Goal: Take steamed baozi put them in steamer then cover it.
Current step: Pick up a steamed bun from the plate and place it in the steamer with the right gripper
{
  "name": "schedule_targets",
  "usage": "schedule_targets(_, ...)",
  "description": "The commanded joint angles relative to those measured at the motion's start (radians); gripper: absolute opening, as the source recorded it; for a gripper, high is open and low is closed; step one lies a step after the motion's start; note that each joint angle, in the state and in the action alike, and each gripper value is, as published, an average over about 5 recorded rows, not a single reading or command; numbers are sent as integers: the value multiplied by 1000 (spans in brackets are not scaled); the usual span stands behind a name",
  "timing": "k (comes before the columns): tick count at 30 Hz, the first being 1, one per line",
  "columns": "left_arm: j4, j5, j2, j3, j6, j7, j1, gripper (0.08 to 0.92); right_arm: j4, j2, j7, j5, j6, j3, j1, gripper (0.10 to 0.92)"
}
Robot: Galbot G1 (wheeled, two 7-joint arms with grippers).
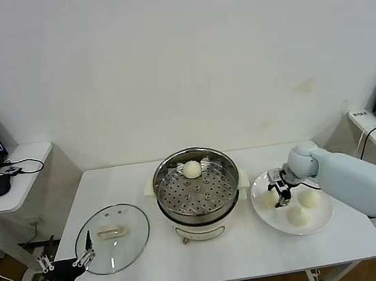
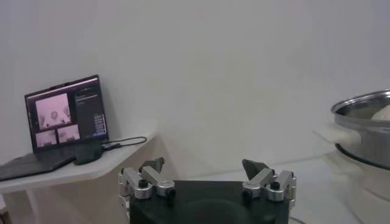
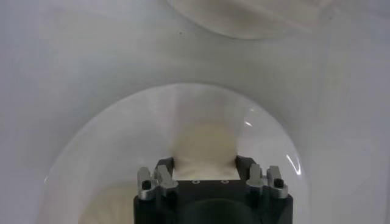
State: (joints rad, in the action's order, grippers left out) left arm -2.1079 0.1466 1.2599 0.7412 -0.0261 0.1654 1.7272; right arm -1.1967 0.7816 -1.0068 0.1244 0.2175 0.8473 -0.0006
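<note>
You had no legible writing anywhere; the laptop screens were too small to read. Your right claw [image 1: 279,193] sat at the plate [image 1: 324,219], right of frame centre, fingers pinching a steamed baozi [image 3: 203,146] partly hidden beneath it. One bun [image 1: 191,169] lay in the steamer [image 1: 167,177]. The cover [image 1: 135,241] rested lower left beside your spread left claw [image 1: 68,261].

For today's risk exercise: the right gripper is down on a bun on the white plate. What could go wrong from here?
1. The right gripper straddles a soft baozi; squeezing could dent it.
2. Two buns lie close by; lifting might nudge them.
3. The plate sits near the table edge and could shift.
</note>
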Motion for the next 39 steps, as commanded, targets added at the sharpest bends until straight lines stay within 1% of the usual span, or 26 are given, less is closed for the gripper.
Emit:
schedule_targets(1, -9, 0, -4, -5, 3, -1, -4, 823, -155, -134, -47, -153, 42, 82, 247, 636)
schedule_targets(6, -12, -1, -13, -13, 7, -2, -12, 823, -245, -188, -38, -274, 76, 236, 485, 636)
schedule_targets(9, -12, 0, -18, -18, 9, -2, -18, 823, -285, -172, -24, -365, 101, 329, 631, 639)
schedule_targets(13, -10, 1, -19, -23, 9, -2, -25, 823, -318, -95, 15, -490, 157, 373, 704, 644)
schedule_targets(18, -8, 4, -19, -19, 8, -1, -25, 823, -333, 51, 86, -609, 242, 391, 691, 649)
schedule_targets(22, -9, 6, -18, -8, 7, -2, -22, 823, -280, 185, 132, -664, 308, 388, 648, 653)
schedule_targets(28, -17, 9, -9, 5, 5, -2, -18, 823, -152, 391, 189, -691, 376, 385, 561, 653)
schedule_targets(32, -24, 12, -5, 14, 4, -2, -19, 823, -77, 484, 212, -691, 416, 389, 504, 653)
schedule_targets(39, -19, 19, -1, 21, 1, -1, -23, 823, 5, 569, 237, -688, 440, 393, 443, 653)
